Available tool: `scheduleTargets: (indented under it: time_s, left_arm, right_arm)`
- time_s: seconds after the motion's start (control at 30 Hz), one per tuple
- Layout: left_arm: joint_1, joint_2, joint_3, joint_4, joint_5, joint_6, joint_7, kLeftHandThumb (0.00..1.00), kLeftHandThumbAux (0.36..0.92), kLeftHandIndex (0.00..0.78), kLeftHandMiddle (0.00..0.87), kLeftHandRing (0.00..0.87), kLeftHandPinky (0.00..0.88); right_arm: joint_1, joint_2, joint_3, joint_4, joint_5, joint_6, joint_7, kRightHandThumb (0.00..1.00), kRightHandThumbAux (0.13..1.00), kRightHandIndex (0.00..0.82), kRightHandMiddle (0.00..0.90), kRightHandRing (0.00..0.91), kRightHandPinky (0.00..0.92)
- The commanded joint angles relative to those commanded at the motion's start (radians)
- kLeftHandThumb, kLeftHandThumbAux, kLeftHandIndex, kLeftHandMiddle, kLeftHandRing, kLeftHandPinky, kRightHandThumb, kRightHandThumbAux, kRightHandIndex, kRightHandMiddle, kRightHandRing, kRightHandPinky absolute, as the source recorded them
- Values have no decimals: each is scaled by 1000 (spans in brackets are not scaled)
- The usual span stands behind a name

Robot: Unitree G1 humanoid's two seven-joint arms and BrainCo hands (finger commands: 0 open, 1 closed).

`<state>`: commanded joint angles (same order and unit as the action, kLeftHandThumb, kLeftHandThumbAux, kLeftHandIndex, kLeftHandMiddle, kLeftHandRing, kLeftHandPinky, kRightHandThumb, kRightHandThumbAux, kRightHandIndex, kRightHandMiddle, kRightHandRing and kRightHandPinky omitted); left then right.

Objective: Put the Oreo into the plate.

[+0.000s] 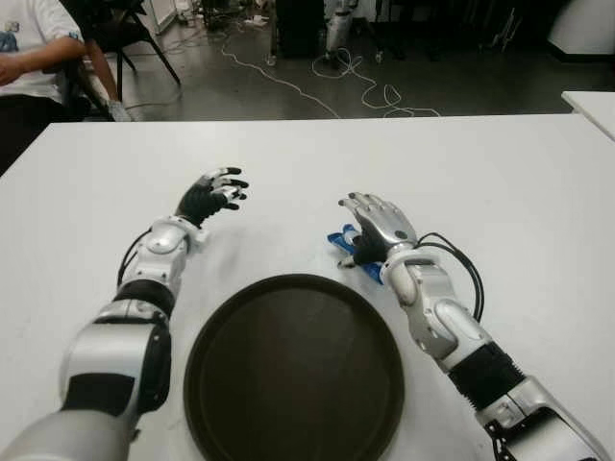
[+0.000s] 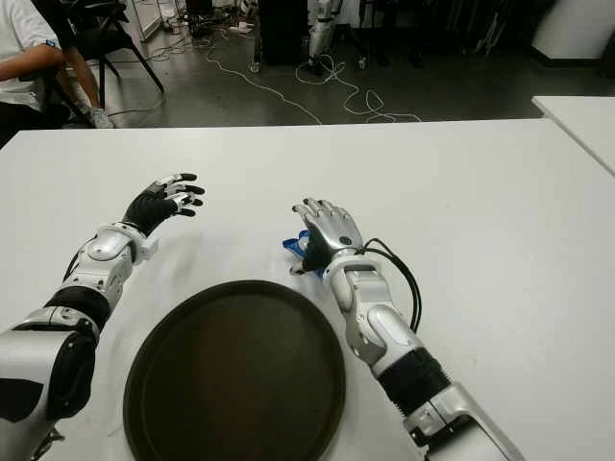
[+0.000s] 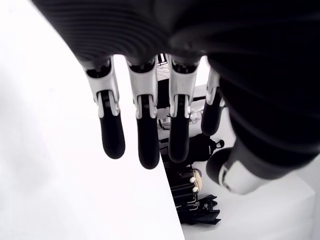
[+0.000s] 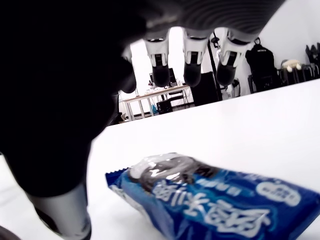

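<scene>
A blue Oreo packet (image 4: 215,197) lies flat on the white table (image 1: 480,182), just beyond the far right rim of the dark round plate (image 1: 294,370). My right hand (image 1: 370,221) hovers over the Oreo packet (image 1: 342,240) with its fingers (image 4: 192,62) stretched out, not touching it; most of the packet is hidden under the palm in the eye views. My left hand (image 1: 219,189) is held above the table to the far left of the plate, fingers (image 3: 142,135) spread and holding nothing. The plate holds nothing.
A seated person (image 1: 34,48) is at the far left corner beyond the table. Cables (image 1: 327,82) lie on the floor behind. Another white table's corner (image 1: 591,101) shows at the far right.
</scene>
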<state>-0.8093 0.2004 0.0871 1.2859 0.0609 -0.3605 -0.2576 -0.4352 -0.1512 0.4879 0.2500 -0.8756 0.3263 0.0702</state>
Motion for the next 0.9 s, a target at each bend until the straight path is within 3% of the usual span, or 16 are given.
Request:
scheduleTargets:
  time_s: [0.9]
  left_arm:
    - [0, 4, 0, 3, 7, -3, -5, 59, 649, 205, 304, 311, 340]
  right_arm:
    - [-14, 14, -36, 9, 84, 2, 25, 0, 806, 10, 17, 17, 31]
